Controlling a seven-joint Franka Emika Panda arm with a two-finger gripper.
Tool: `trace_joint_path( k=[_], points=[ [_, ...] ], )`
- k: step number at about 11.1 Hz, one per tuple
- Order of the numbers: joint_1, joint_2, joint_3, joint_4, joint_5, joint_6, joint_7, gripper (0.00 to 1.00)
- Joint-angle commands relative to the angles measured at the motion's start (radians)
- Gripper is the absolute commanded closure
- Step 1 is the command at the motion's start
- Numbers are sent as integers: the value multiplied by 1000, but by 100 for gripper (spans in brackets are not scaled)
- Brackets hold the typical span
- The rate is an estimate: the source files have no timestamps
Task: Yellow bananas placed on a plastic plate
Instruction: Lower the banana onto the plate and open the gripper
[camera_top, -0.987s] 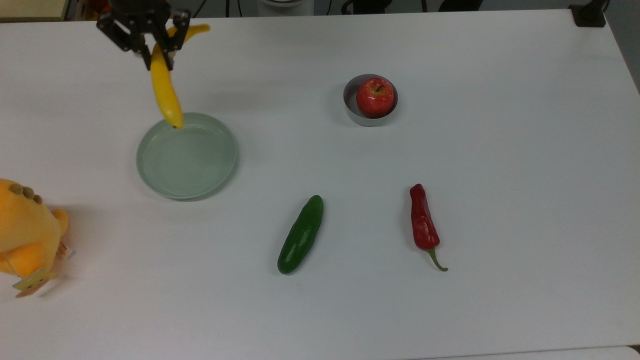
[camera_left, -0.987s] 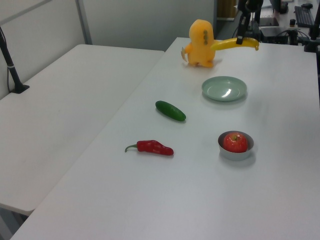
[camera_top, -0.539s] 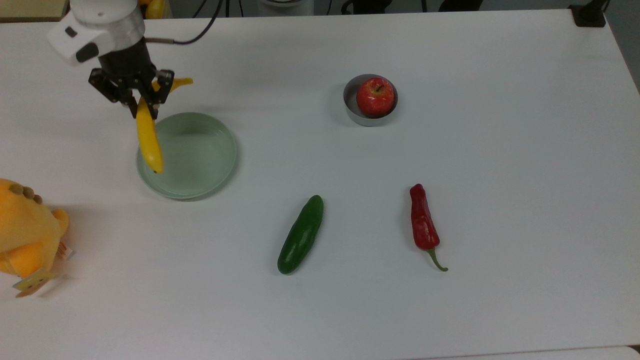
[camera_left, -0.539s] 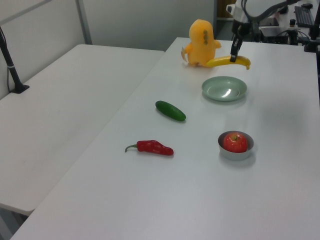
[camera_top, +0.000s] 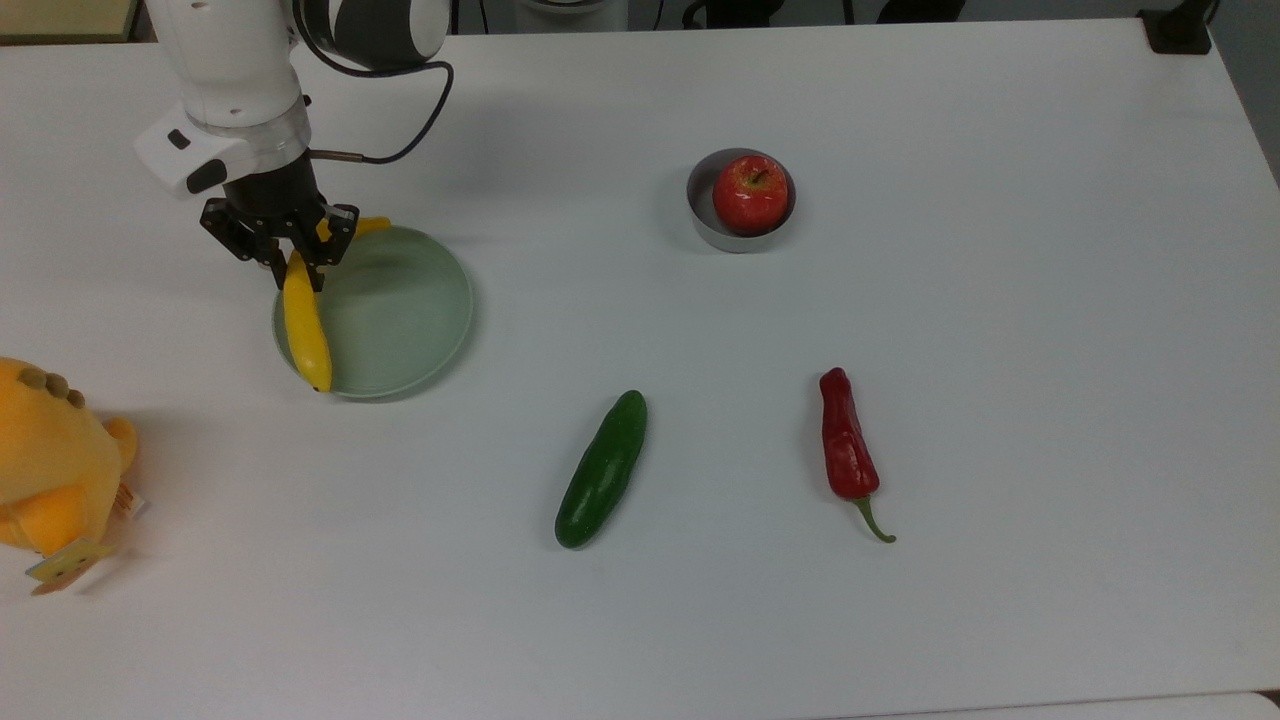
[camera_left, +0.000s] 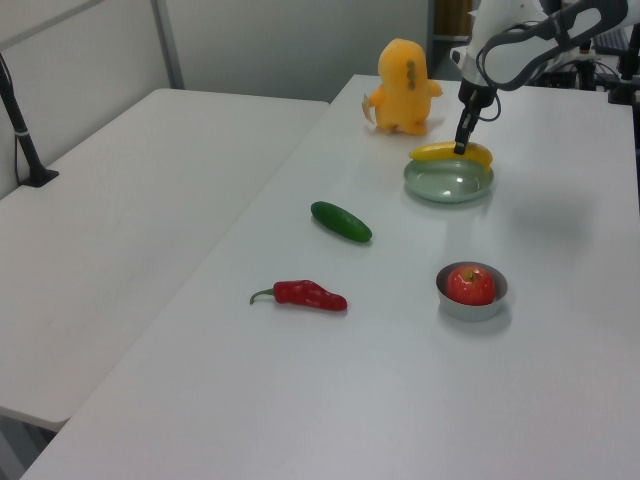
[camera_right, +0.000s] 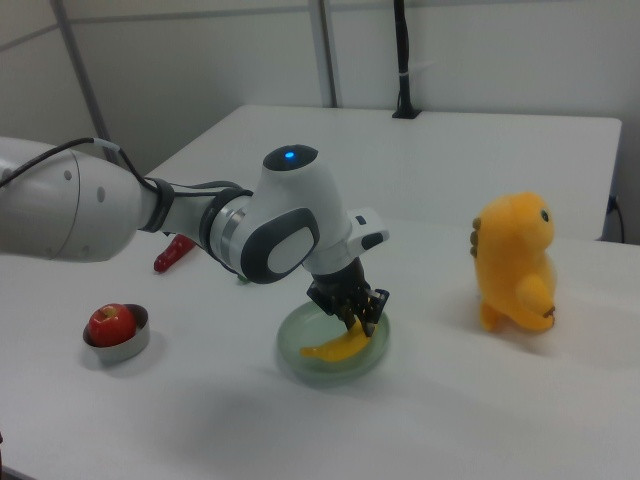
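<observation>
**A:** Where is the banana (camera_top: 303, 318)?

**B:** It is over the plate (camera_top: 400, 330), at the edge on the top view's left. The gripper (camera_top: 292, 262) pinches it near its middle – its two fingers are closed on the yellow skin. One part runs down along the rim, and the dark tip sits at the plate's lower left edge.

**A:** Is it lying flat?

**B:** In the right view it looks low over the plate, but I cannot tell if it touches.

**A:** What else is on the table (camera_top: 900, 620)?

**B:** A red apple (camera_top: 750, 194) sits in a small grey bowl (camera_top: 702, 226), well apart from the plate, toward the top view's right. A green cucumber (camera_top: 602, 470) lies below the plate's right side, and a red chili (camera_top: 846, 450) lies further right – both flat on the table. A yellow plush toy (camera_top: 55, 465) stands at the top view's left edge.

**A:** And the arm (camera_right: 150, 215)?

**B:** White, with a blue light in the right view.
</observation>
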Motion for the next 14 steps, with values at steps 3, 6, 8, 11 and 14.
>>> trace_joint_path(
  k=[3,6,8,11,14],
  points=[
    [9,-14,20,-35,18,44,-10,93],
    [7,-8,22,-33,20,37,-8,51],
    [6,-11,22,-32,21,30,-5,19],
    [1,-43,22,-21,21,-52,53,0],
    [7,-127,22,7,21,-207,143,0]
  ],
)
